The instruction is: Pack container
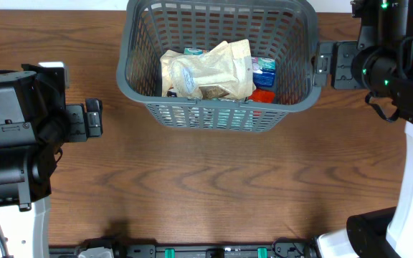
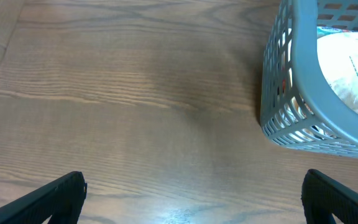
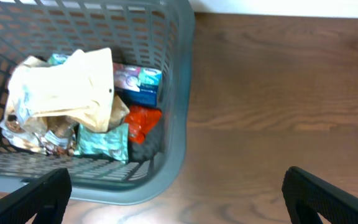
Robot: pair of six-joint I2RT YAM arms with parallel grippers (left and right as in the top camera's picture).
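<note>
The grey slotted basket [image 1: 129, 79] stands at the back middle of the wooden table and holds several snack packets: a large beige bag [image 1: 206, 70] on top, with teal, blue and red packets beside it [image 3: 143, 121]. My left gripper [image 1: 93, 118] is open and empty, left of the basket and apart from it; its fingers frame bare table in the left wrist view [image 2: 194, 199], with the basket corner [image 2: 278, 118] at the right. My right gripper [image 1: 320, 64] is open and empty just outside the basket's right wall [image 3: 179, 93]; its fingertips [image 3: 176, 196] hover clear of the rim.
A white part of the left arm shows at the far left. Bare wooden table [image 1: 214, 186] spreads in front of the basket. A black rail with fittings [image 1: 192, 251] runs along the front edge.
</note>
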